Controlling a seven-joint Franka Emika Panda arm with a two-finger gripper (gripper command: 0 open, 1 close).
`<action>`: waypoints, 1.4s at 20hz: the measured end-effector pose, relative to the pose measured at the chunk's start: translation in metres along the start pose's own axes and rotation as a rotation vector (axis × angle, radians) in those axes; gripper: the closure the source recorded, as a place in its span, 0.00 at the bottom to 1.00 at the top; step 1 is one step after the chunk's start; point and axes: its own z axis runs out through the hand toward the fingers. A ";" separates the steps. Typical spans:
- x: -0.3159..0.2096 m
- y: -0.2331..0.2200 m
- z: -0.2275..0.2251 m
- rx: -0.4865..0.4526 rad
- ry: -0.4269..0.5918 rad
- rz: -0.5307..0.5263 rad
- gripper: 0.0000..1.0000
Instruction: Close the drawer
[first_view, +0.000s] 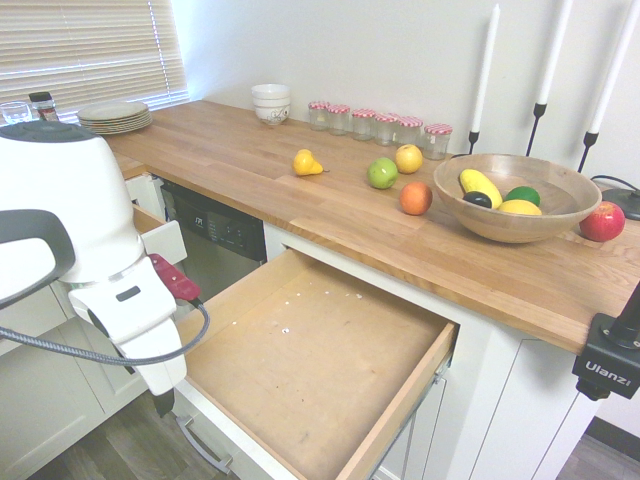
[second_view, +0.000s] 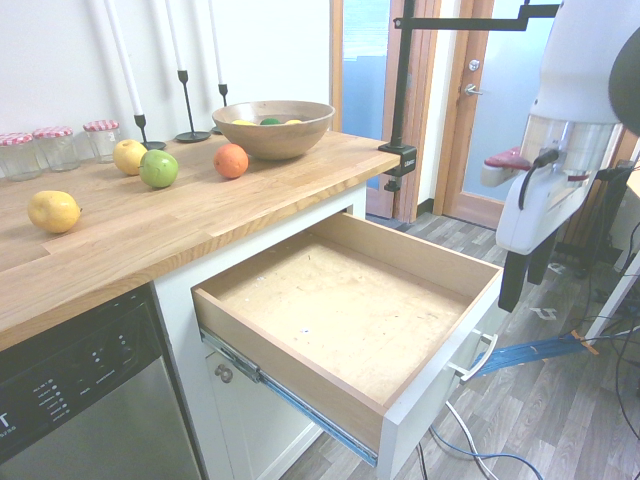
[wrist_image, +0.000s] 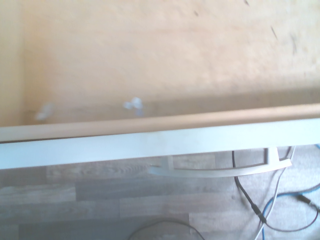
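Note:
The drawer (first_view: 310, 360) stands pulled far out from under the wooden counter, and its light-brown floor (second_view: 350, 305) is bare except for a few crumbs. Its white front panel (second_view: 440, 395) carries a silver bar handle (second_view: 476, 362). My gripper (second_view: 527, 272) hangs open just outside that front panel, above the handle, with nothing between its fingers. In the first exterior view only a dark fingertip (first_view: 163, 403) shows, beside the drawer's front corner. The wrist view looks down on the panel's top edge (wrist_image: 150, 142), the handle (wrist_image: 220, 171) and the drawer floor (wrist_image: 150, 60).
A smaller white-fronted drawer (first_view: 165, 240) stands slightly open near the arm, next to the dishwasher (first_view: 215, 240). On the counter (first_view: 330, 215) are loose fruit, a wooden bowl (first_view: 515, 200), jars, plates and candlesticks. Cables lie on the floor (second_view: 540, 350).

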 end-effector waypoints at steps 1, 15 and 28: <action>0.003 0.002 0.010 -0.006 -0.007 0.002 0.00; 0.011 0.013 0.078 -0.059 -0.049 0.025 0.00; 0.009 0.026 0.141 -0.090 -0.083 0.017 0.00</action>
